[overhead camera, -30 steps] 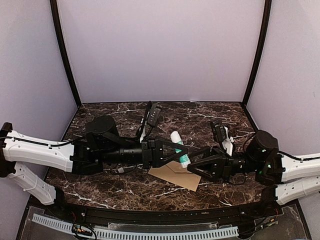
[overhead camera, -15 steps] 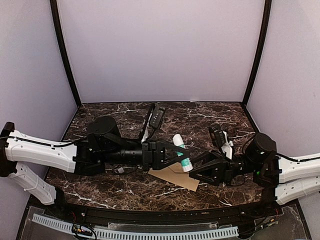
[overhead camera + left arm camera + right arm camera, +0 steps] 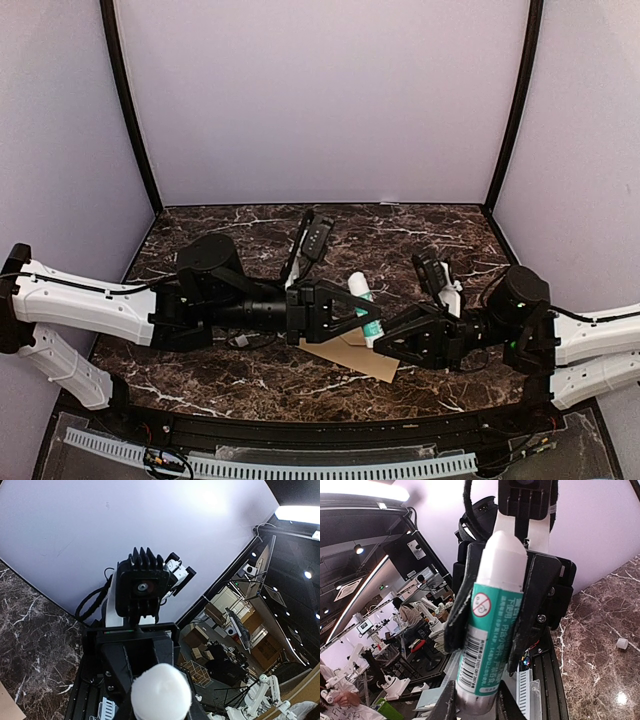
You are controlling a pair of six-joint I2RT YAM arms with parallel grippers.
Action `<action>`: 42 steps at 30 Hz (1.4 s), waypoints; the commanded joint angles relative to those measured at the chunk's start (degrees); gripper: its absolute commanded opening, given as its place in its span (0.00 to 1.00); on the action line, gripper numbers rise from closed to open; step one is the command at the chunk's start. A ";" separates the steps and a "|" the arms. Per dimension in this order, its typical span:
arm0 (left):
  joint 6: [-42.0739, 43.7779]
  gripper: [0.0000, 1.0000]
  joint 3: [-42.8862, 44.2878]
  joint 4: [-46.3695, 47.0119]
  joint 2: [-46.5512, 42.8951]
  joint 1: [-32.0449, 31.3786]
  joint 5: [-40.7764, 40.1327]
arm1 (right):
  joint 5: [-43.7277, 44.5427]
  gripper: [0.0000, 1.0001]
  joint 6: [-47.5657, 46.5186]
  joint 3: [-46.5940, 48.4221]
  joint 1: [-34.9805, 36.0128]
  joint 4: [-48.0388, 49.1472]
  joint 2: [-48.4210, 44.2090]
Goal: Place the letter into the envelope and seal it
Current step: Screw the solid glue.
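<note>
Arms inward, left tool (image 3: 357, 311) and right tool (image 3: 380, 338) tip to tip, both clamped

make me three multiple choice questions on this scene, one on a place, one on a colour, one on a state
1. Where is the envelope?
A) flat on the table, under the glue stick
B) propped against the back wall
C) hanging off the table's left edge

2. What colour is the glue stick's label?
A) red
B) teal green
C) yellow

3. What is the left gripper doing?
A) standing wide open with nothing in it
B) shut on the envelope
C) shut on the glue stick

Answers:
1 A, the top view shows the envelope lying on the table right below the glue stick.
2 B, the right wrist view shows a teal green label with a barcode.
3 C, its black fingers press on both sides of the glue stick.
</note>
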 commanded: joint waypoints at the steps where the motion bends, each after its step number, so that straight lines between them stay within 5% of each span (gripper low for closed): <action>1: 0.32 0.00 1.14 0.26 -0.65 -0.20 -0.31 | 1.39 0.08 -1.00 1.02 -0.24 3.60 -0.75; 11: 4.36 0.00 0.89 -10.79 -2.77 -0.20 -11.98 | 17.33 0.07 -7.83 7.39 -0.36 -16.39 -2.45; 31: -1.82 0.00 2.48 -23.37 0.52 0.64 -29.42 | 52.19 0.05 -13.27 34.13 4.03 -45.72 22.02; 38: -6.76 0.00 -2.46 -17.74 -0.78 3.16 -26.53 | 50.37 0.11 -13.06 35.13 5.76 -43.86 24.02; 42: -6.47 0.00 -4.12 -12.68 -2.12 3.84 -22.50 | 43.46 0.32 -13.57 30.03 5.71 -37.05 18.55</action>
